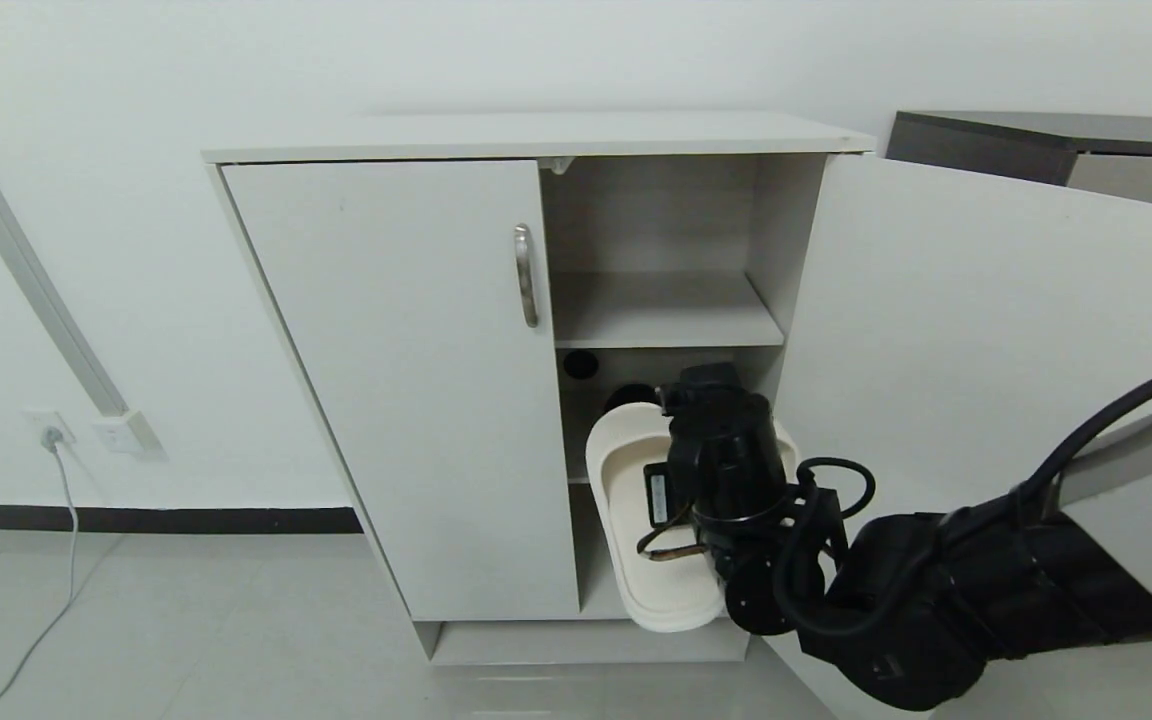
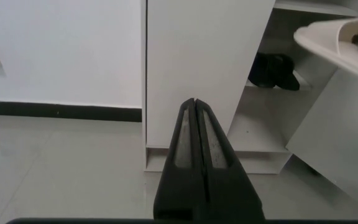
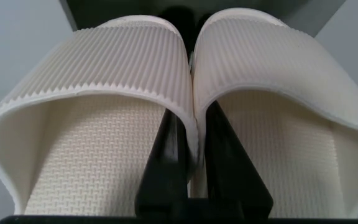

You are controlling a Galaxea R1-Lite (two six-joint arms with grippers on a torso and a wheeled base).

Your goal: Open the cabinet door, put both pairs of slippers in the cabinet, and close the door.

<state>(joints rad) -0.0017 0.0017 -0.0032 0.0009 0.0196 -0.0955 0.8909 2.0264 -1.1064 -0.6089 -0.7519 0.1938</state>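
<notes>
- The cabinet (image 1: 536, 135) has its right door (image 1: 986, 330) swung open, so the first step looks done.
- Dark slippers (image 2: 273, 70) lie on a lower shelf inside the cabinet.
- The cream slippers (image 1: 626, 500) hang in the cabinet's opening, apparently not yet set down.
- The right gripper (image 3: 194, 134) pinches both cream slippers together by their inner edges, with its arm reaching in from the open-door side.
- The left gripper (image 2: 194, 124), fingers pressed together and empty, sits low in front of the cabinet.
- Left to do: place the pair, let go, and close the door.
</notes>
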